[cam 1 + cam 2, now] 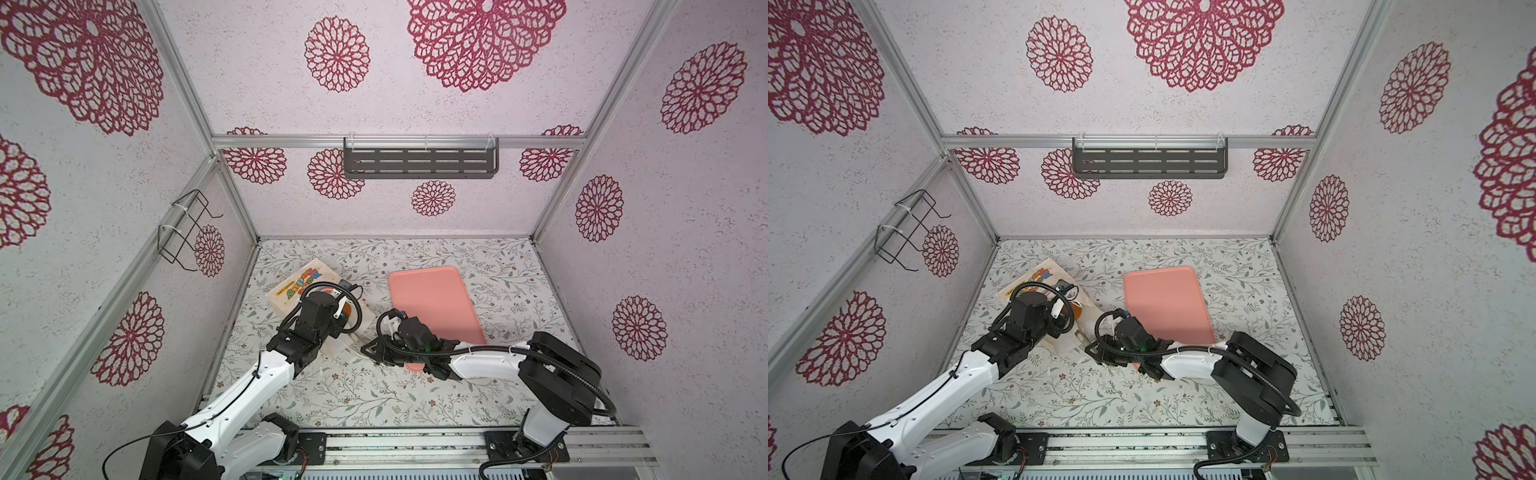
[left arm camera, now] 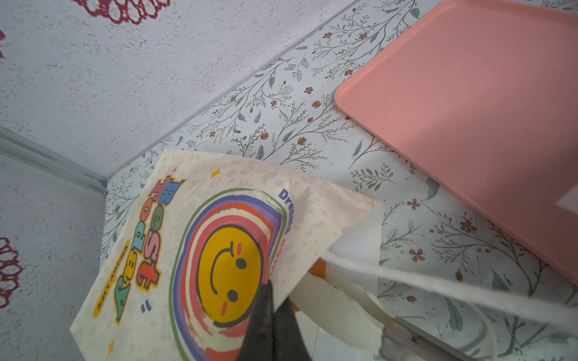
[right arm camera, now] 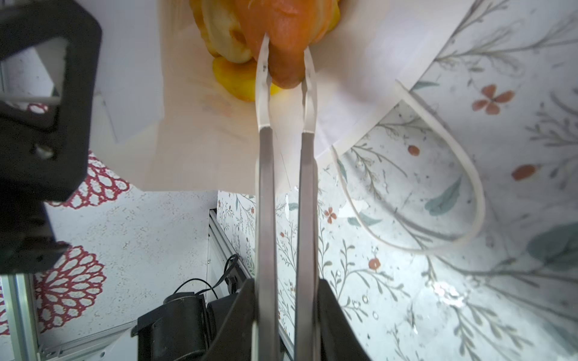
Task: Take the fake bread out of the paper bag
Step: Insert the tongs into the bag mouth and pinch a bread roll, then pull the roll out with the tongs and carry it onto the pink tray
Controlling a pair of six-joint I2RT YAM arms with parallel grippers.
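The cream paper bag (image 1: 291, 286) (image 2: 175, 250) lies on its side at the left, its lettering and smiley face upward and its mouth turned toward the right arm. My left gripper (image 2: 275, 300) is shut on the bag's upper rim. My right gripper (image 3: 286, 281) is shut on a pair of metal tongs (image 3: 266, 187). The tongs' white tips clamp an orange-brown piece of fake bread (image 3: 283, 40) at the bag's mouth. Yellow ring-shaped pieces (image 3: 225, 47) lie beside it inside the bag. In the top views the arms hide most of the mouth.
A flat pink tray (image 1: 436, 303) (image 2: 469, 109) lies right of the bag, next to the right arm. One white cord handle (image 3: 438, 156) rests on the floral table. A wire basket (image 1: 187, 232) hangs on the left wall and a dark shelf (image 1: 419, 162) on the back wall.
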